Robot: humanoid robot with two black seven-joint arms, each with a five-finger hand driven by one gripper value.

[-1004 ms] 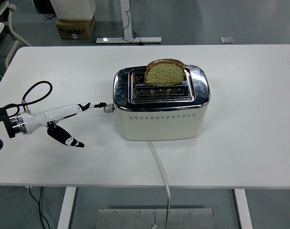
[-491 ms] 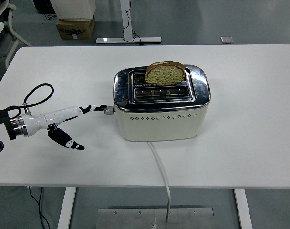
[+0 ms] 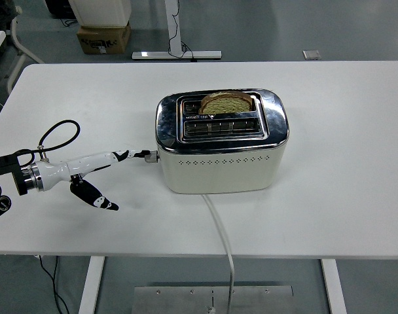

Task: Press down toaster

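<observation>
One toaster [image 3: 222,144], mid-table [image 3: 343,196], bread [image 3: 226,103] sunk low in rear slot. Left hand [image 3: 114,167] beside toaster's left end: fingers extended, gripping nothing, fingertip on lever [image 3: 150,156] to press it.

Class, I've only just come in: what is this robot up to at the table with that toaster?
The robot's left hand reaches in from the left, an extended fingertip on the lever at the end of the cream and chrome toaster. A slice of bread sits low in the rear slot, only its top showing. The front slot is empty. The toaster's white cord trails off the white table at its near edge. The right arm is out of view.
</observation>
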